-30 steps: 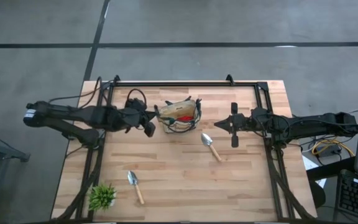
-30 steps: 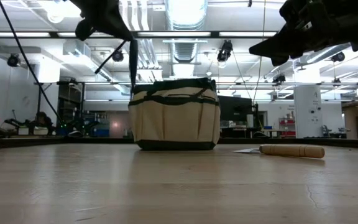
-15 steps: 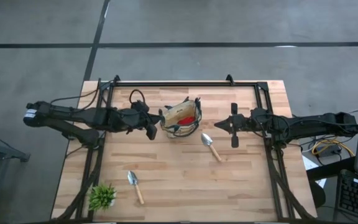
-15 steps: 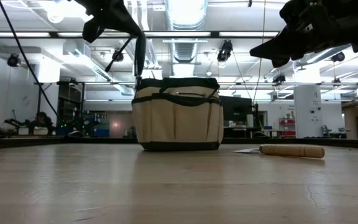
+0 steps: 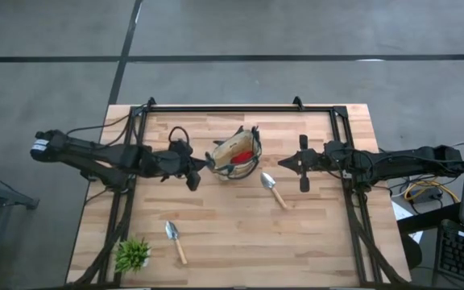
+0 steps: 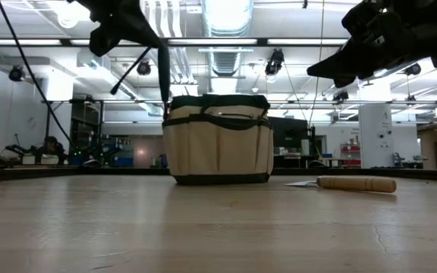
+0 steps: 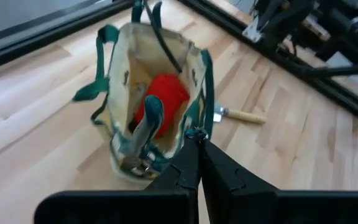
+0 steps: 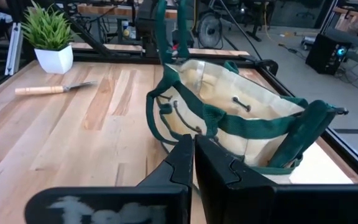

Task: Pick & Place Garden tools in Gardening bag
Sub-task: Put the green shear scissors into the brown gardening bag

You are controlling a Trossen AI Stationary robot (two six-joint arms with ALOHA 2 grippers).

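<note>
The tan gardening bag (image 5: 236,153) with green trim stands upright on its base mid-table. A red glove-like item (image 7: 166,99) lies inside it. My left gripper (image 7: 197,138) is shut at the bag's left rim, slanting down from the left. My right gripper (image 5: 284,163) is shut and empty, raised off the table just right of the bag. One wooden-handled trowel (image 5: 274,190) lies right of the bag. Another trowel (image 5: 175,241) lies near the front left. My left gripper pinches the green-trimmed top rim (image 7: 195,131) of the bag's left side wall between its two fingertips. The fingers (image 6: 163,76) slant down from the table's left. The bag stays upright with its base on the table.
A small spiky green plant in a white pot (image 5: 133,254) stands at the front left corner. A black frame rail (image 5: 240,107) runs along the far edge and down both sides. Bare wood lies between the bag and the near edge.
My left gripper has moved toward the near edge, staying at the bag's rim. The bag has slid a little to the right on the table and its mouth has changed shape. My right arm has kept still.
</note>
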